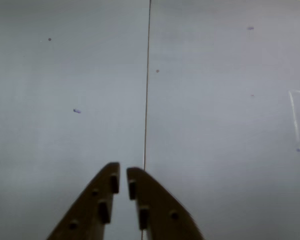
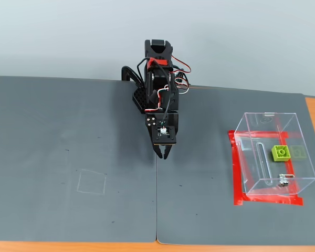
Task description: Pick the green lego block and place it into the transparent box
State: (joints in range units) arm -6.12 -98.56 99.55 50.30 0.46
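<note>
Green lego block (image 2: 280, 152) already sat inside the transparent box (image 2: 268, 190), at 3 o'clock from the pincer (image 2: 163, 156), which hung empty, fingers nearly together. Best just parked clear.

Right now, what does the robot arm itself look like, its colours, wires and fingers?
In the fixed view the arm is black plastic with red parts near the top and thin red, white and black wires looping along it. The gripper ends in dark tapered fingers; the wrist view shows them brownish, with small raised bumps.

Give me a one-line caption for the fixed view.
Green lego block sits inside the transparent box; empty gripper hangs mid-mat.
</note>
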